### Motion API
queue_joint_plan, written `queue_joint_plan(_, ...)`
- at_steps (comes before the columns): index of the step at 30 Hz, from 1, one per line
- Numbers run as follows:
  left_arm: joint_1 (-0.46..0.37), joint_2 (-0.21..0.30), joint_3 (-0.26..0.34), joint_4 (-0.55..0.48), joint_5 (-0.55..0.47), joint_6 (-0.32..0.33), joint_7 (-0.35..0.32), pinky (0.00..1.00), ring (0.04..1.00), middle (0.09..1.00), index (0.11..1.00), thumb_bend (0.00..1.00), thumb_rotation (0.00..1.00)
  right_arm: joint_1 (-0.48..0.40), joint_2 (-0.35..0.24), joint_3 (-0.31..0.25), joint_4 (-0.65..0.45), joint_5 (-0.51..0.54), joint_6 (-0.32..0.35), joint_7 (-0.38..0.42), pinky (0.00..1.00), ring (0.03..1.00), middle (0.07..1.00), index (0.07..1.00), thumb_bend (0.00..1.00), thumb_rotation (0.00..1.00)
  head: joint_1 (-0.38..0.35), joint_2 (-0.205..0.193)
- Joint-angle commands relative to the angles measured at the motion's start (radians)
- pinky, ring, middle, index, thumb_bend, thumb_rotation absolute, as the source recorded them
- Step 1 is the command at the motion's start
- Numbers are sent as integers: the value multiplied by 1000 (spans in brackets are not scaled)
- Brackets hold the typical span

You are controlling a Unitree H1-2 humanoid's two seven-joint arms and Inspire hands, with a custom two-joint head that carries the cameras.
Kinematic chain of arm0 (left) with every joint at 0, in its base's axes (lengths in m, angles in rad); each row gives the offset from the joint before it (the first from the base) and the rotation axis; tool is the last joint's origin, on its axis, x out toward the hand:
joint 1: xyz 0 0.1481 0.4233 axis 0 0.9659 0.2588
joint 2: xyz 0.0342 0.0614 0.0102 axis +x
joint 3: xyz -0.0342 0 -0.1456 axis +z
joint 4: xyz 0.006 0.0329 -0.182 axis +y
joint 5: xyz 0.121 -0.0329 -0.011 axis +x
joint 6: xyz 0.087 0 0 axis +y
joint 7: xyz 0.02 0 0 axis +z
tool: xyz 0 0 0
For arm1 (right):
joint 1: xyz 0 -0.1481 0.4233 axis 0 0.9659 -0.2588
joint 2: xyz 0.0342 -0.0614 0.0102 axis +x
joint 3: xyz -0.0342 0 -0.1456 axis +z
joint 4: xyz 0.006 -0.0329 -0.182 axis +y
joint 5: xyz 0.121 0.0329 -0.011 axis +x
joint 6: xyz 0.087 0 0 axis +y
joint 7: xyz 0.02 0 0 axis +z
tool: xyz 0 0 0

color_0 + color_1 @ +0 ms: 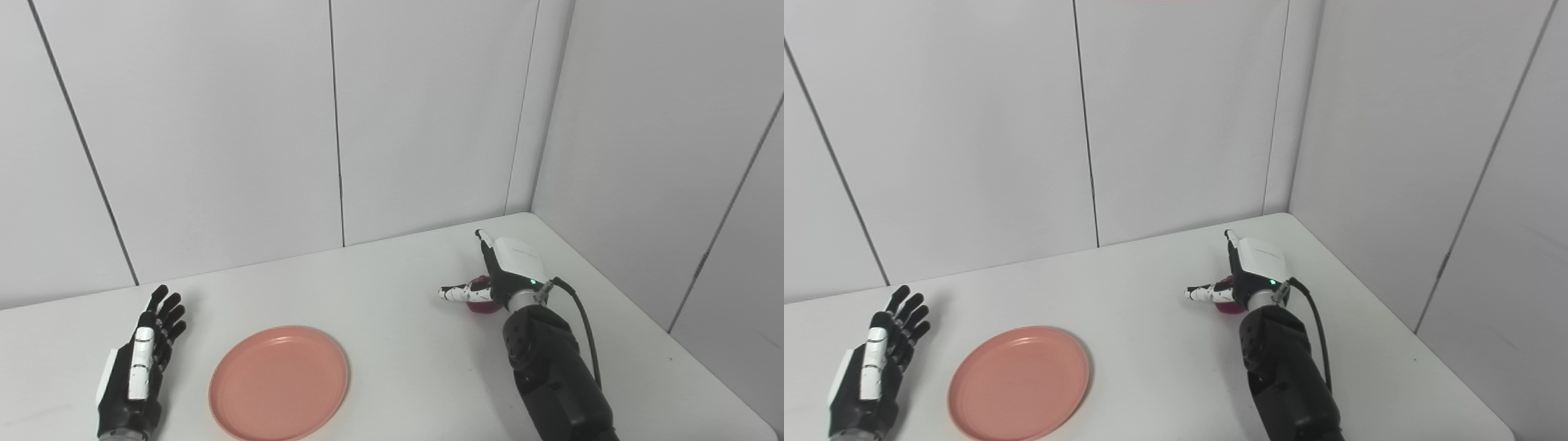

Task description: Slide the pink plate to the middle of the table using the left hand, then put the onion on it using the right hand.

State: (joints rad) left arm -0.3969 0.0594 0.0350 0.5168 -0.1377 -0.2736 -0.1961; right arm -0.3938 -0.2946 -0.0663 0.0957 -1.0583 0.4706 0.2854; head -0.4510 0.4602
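Right hand point(503, 277) covers onion point(484, 305), grasp unclear; left hand point(139, 367) fingers spread, empty

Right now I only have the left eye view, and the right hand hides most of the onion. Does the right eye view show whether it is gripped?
Observer: There too only a dark red patch of the onion shows under the right hand. The thumb and one finger are spread, so it looks ungripped.
Operator: Is the left hand touching the plate?
Observer: No. The left hand lies open on the table, and a strip of white table separates it from the pink plate.
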Motion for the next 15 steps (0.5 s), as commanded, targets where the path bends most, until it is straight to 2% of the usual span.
queue_joint_plan(1, 50, 6, -6, 28, 16, -24, 3, 928, 940, 943, 932, 625, 1000, -60, -12, -11, -13, -20, -1, 8, 918, 899, 904, 943, 901, 544, 0, 1)
queue_joint_plan(7, 53, 5, -6, 20, 17, -18, 4, 927, 940, 942, 932, 613, 1000, -59, -17, -6, 4, -24, -1, 44, 890, 883, 891, 923, 912, 526, 1, 2)
queue_joint_plan(12, 53, 5, -5, 21, 10, -19, -2, 933, 944, 945, 937, 623, 1000, -63, -19, -7, 32, -16, -1, 41, 871, 870, 878, 909, 911, 520, 2, 5)
queue_joint_plan(15, 54, 6, -7, 15, 9, -12, -6, 935, 946, 949, 939, 627, 1000, -64, -14, -19, 47, -3, -1, 23, 855, 858, 863, 894, 894, 464, 1, 6)
